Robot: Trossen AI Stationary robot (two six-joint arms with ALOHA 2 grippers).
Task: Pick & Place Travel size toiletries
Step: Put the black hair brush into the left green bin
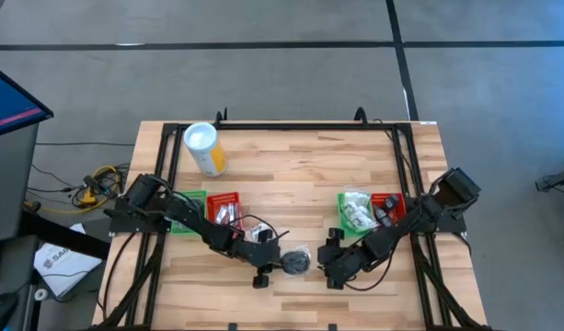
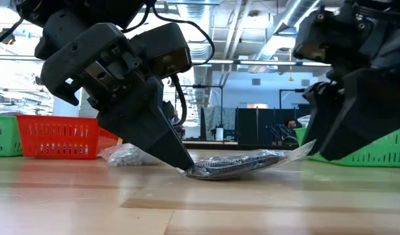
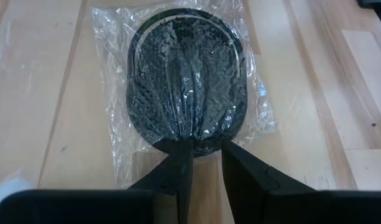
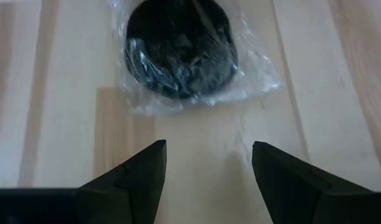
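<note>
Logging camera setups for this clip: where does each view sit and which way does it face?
High: overhead, straight down on the table, both arms.
Low: table height, level toward the room; both pincers flank the bagged black disc.
Left wrist: past the left pincer, tips nearly closed at the disc's edge.
Right wrist: past the open right pincer, short of it.
All four share the disc.

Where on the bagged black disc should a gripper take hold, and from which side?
The bagged black disc is tilted with one end off the table, so pinch its thin rim or the loose plastic margin, coming in low from the side. The left gripper already meets its near edge that way.
</note>
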